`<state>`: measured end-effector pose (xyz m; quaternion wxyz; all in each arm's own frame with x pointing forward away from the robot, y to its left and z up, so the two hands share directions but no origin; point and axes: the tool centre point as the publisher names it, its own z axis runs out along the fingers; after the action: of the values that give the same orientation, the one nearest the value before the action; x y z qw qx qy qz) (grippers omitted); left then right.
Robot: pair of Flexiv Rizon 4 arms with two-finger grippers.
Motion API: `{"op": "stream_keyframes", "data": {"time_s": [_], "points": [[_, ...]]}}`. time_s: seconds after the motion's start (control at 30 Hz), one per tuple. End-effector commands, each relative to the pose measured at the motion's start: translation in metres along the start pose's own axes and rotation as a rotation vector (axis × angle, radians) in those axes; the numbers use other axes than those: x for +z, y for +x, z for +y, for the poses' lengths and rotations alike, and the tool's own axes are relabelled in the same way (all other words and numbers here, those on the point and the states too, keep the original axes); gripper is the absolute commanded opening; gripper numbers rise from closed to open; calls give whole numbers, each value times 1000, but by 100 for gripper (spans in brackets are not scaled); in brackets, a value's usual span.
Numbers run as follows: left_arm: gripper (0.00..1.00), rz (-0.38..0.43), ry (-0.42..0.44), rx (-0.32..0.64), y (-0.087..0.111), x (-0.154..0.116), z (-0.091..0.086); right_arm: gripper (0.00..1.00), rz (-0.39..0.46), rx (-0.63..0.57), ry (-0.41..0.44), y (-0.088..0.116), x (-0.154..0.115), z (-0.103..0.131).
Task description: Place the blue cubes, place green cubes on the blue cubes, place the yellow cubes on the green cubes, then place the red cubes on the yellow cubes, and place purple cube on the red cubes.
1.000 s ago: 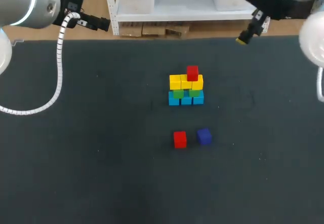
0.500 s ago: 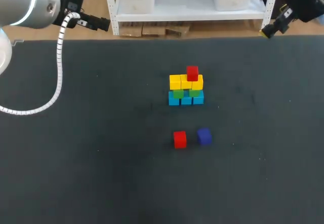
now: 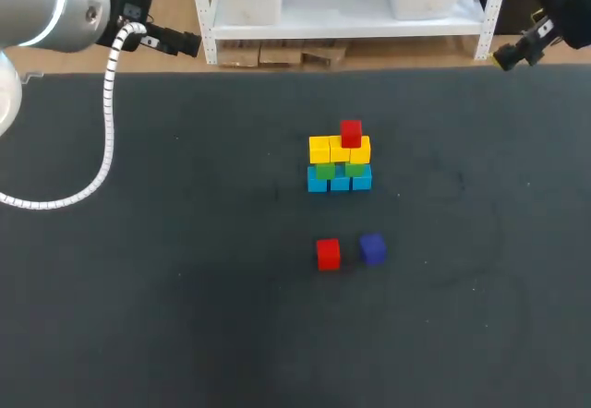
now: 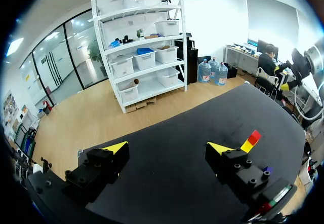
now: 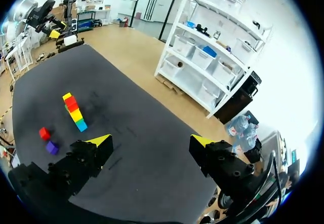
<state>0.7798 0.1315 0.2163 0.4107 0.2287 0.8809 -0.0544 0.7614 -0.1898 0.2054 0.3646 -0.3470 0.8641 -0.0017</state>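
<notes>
- Head view: near the middle of the dark table (image 3: 138, 288) stands a little pile of cubes.
- The bottom row is the blue cubes (image 3: 339, 183), side by side.
- The green cubes (image 3: 323, 171) sit on the blue ones, and the yellow cubes (image 3: 319, 149) sit on the green ones.
- One red cube (image 3: 351, 133) sits on top, toward the right end of the yellow row.
- A second red cube (image 3: 328, 254) lies alone on the table, nearer the robot than the pile. The purple cube (image 3: 372, 248) lies just to its right, with a small gap between them.
- The left arm (image 3: 55, 6) is at the far left corner and the right arm (image 3: 559, 2) at the far right corner (both well away from the cubes).
- Left wrist view: the left gripper (image 4: 167, 150) has its two fingers spread wide. Nothing is between them, and only bare table shows there.
- The pile stands ahead of one finger, well apart from it, with the red cube on top.
- Right wrist view: the right gripper (image 5: 151, 142) is spread wide too and has hold of nothing.
- The pile is far ahead of it and off to one side. The second red cube and the purple cube lie close together near the pile.
</notes>
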Motion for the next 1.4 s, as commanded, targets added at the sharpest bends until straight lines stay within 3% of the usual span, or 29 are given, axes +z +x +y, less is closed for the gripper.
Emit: {"op": "stream_keyframes", "data": {"time_s": [0.03, 0.87, 1.0, 1.07, 1.13, 1.4], "points": [[100, -3, 2, -1, 1, 0, 0, 100, -2, 1, 30, -1, 2, 2], [100, -3, 2, -1, 1, 0, 0, 100, -2, 1, 30, -1, 2, 2], [100, 129, 8, 143, 2, -14, -35, 100, -2, 1, 30, -1, 2, 2], [100, 192, 46, 172, 9, -16, -49, 100, -2, 1, 30, -1, 2, 2], [100, 233, 29, 215, 16, -18, -61, 100, -2, 1, 30, -1, 2, 2], [100, 300, 83, 340, 47, -26, -118, 100, -2, 1, 30, -1, 2, 2]]}}
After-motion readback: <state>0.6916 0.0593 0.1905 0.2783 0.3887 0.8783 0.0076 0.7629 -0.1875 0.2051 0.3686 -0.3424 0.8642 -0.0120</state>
